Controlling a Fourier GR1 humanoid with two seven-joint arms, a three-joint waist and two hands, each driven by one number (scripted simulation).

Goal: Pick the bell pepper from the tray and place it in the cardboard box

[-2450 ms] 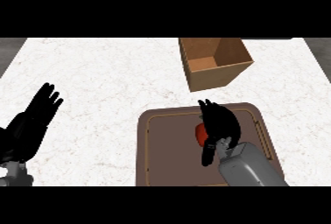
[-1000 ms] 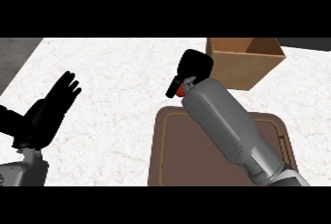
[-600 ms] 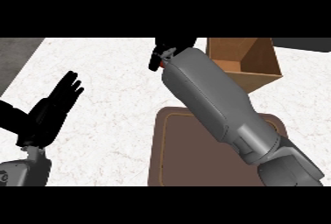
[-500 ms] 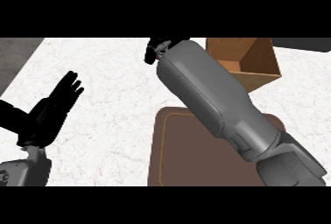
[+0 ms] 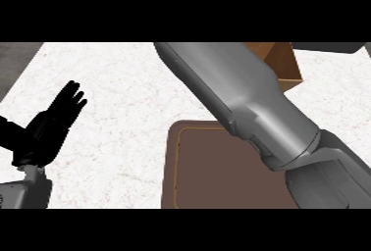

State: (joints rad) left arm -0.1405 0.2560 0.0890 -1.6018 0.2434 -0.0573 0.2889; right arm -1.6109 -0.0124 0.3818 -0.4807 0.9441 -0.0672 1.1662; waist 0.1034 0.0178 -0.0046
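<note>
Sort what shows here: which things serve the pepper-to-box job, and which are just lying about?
Job:
- tray, nothing visible on its bare part
- cardboard box, mostly hidden by the right forearm
- bell pepper: not visible

Lying about:
- left robot hand, open, resting at left
- counter

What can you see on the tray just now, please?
The visible part of the tray is bare brown surface; no pepper shows there. The right forearm crosses over its far right corner toward the box, hiding that part. The right hand is out of view.
</note>
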